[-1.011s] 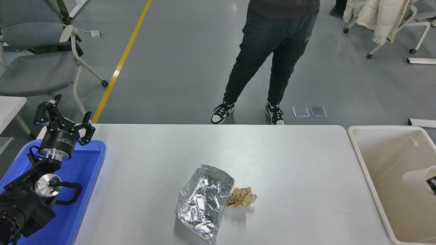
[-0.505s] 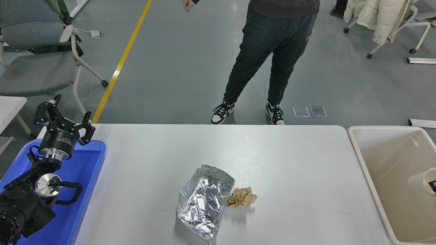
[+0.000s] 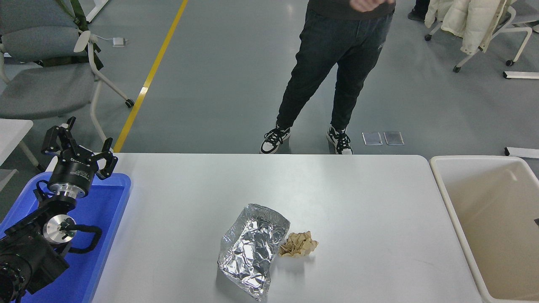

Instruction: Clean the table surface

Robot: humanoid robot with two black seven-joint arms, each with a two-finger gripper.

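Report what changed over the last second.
Over the cream bin, the white cup at the picture's right edge slid out of view to the right; only a dark sliver remains at that edge. The person's hand now shows at the top. The foil, paper wad and parked left gripper stayed put.

On the table surface (image 3: pixel 358 198), foil (image 3: pixel 252 248) lies left of, touching, paper wad (image 3: pixel 298 245).
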